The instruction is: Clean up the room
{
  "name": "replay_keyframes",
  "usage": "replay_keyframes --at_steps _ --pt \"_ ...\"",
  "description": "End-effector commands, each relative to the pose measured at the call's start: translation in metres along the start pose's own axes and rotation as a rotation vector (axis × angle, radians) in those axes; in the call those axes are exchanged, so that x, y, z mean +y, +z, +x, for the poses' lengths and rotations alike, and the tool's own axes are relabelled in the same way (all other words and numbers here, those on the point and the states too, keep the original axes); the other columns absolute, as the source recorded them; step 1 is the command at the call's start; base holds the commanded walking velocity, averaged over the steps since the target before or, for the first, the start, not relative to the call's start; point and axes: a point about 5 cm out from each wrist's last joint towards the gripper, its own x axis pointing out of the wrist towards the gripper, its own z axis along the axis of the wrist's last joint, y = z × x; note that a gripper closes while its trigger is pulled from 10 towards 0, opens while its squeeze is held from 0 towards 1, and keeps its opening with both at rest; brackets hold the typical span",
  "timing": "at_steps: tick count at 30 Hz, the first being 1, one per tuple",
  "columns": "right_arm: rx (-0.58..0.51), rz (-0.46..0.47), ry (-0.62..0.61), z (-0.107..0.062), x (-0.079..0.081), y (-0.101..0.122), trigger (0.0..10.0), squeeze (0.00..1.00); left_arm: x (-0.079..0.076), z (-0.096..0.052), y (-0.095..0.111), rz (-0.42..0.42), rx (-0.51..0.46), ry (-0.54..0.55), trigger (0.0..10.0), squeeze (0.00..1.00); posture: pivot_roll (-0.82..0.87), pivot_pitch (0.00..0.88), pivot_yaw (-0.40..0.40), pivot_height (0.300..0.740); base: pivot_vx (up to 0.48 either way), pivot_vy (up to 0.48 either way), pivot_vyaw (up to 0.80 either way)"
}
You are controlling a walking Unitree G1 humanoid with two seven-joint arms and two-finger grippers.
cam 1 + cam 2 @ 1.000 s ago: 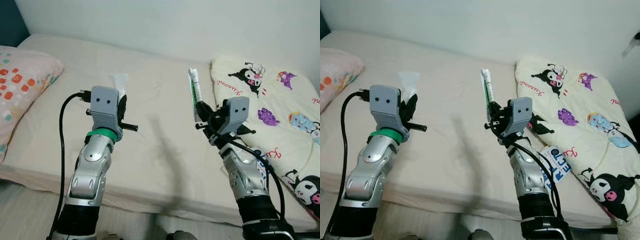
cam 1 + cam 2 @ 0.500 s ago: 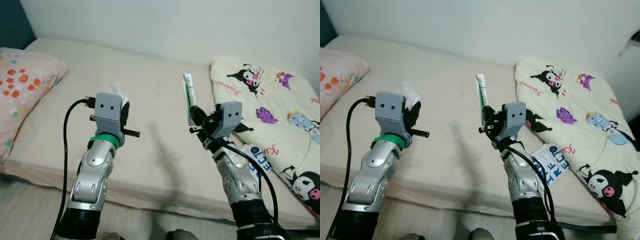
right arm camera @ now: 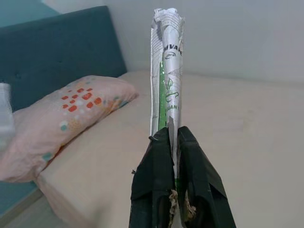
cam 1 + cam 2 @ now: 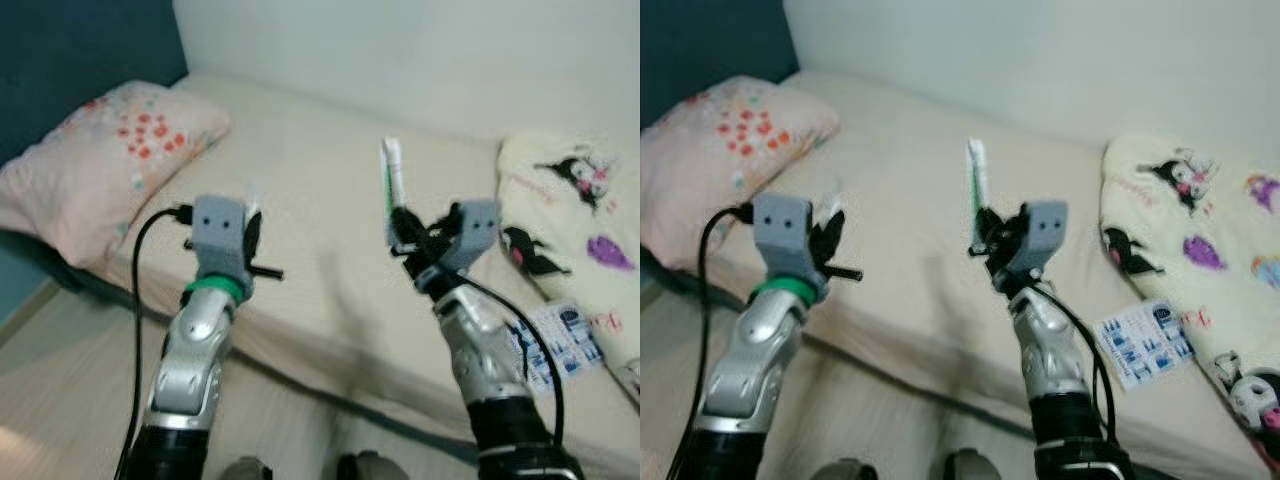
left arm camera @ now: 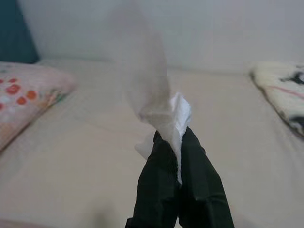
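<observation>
1. Looking through the head cameras, the whole scene has swung since a second ago: the floral pillow (image 4: 120, 160) and the dark headboard (image 4: 90, 60) now take up far more of the left, and the cartoon blanket (image 4: 1200, 230) has slid toward the right edge. I judge the robot is turning away from the bed (image 4: 330, 230) with both pickups in hand, probably to find a bin. The left gripper (image 4: 250, 232) and right gripper (image 4: 398, 222) are raised as before. A blue printed packet (image 4: 1143, 340) lies on the bed beside the blanket, not yet collected.
2. The left wrist view shows what the blurred head views barely do: the fingers pressed together on a crumpled white tissue (image 5: 164, 111), which stands up above the tips.
3. The right wrist view shows the fingers pinching the lower end of a green-and-white wrapper (image 3: 165, 71), held upright, with lettering the head views cannot resolve.
</observation>
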Motion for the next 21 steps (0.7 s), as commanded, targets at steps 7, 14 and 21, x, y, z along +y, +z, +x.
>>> replay_keyframes --at_steps 7,14,21 --pt "0.009 0.011 0.011 -0.003 0.0022 -0.0036 10.0 0.0 0.0004 0.0005 -0.0002 0.01 0.005 -0.007 10.0 0.0 0.0 0.0 -0.014 0.73 -0.306 0.0 0.0" --pt "0.014 -0.014 0.008 -0.0018 0.0013 -0.0035 10.0 0.0 0.0006 0.0013 -0.0003 0.015 0.006 -0.01 10.0 0.0 0.0 0.0 -0.011 0.73 -0.166 0.0 0.34" --pt "0.023 -0.034 0.016 -0.0017 0.0014 -0.0048 10.0 0.0 -0.0003 0.0014 -0.0007 0.025 0.008 -0.02 10.0 0.0 0.0 0.0 -0.013 0.73 0.0 0.0 0.79"
